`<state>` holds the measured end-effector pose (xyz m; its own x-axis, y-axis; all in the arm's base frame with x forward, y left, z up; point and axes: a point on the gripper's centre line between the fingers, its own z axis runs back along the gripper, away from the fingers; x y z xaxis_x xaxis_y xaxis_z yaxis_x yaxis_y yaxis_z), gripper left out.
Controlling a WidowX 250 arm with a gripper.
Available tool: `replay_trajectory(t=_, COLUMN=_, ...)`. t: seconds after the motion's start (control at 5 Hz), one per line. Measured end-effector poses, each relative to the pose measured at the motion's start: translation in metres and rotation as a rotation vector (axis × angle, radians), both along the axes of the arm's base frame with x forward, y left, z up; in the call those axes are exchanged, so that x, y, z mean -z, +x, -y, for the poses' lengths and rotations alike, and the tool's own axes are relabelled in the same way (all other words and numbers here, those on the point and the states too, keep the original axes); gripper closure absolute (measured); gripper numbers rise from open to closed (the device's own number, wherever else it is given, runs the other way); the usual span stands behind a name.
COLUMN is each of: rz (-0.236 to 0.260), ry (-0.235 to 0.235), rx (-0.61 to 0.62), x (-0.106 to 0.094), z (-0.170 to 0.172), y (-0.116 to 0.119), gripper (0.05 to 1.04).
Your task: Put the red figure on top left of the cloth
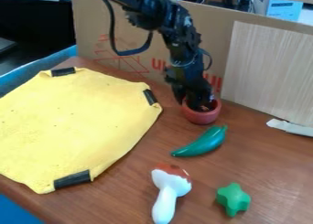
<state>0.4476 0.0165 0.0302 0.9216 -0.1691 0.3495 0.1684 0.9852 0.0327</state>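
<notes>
The gripper (196, 94) hangs at the upper middle, right of the cloth, its lower end down in the opening of a small red bowl-like figure (202, 116) that stands upright on the table. The gripper hides part of the bowl's inside and far rim. To the left the yellow cloth (73, 122) lies spread out, with black strips at several of its edges. The red figure is apart from the cloth, beyond its right edge.
Just below the red figure lies a green pepper (202, 143). A white object with a red-brown top (170, 184) and a green star shape (233, 199) are nearer the front. A cardboard wall (131, 40) stands behind; a white strip (290, 127) is at right.
</notes>
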Motion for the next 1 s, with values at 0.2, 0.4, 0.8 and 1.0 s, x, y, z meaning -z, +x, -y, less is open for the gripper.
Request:
replay_trajectory(t=0.2, rz=-0.013, ry=-0.033, rx=0.002, x=-0.002, z=-0.006, y=-0.009, gripper=0.899)
replay_trajectory(t=0.4, rz=0.009, ry=-0.076, rx=-0.013, x=-0.014, z=-0.016, y=-0.017, gripper=0.933)
replay_trajectory(t=0.8, rz=0.075, ry=-0.132, rx=-0.106, x=-0.042, z=-0.071, y=-0.034, gripper=0.933)
replay_trajectory(t=1.0, rz=0.085, ry=-0.125, rx=-0.169, x=-0.045, z=-0.108, y=-0.045, gripper=0.933)
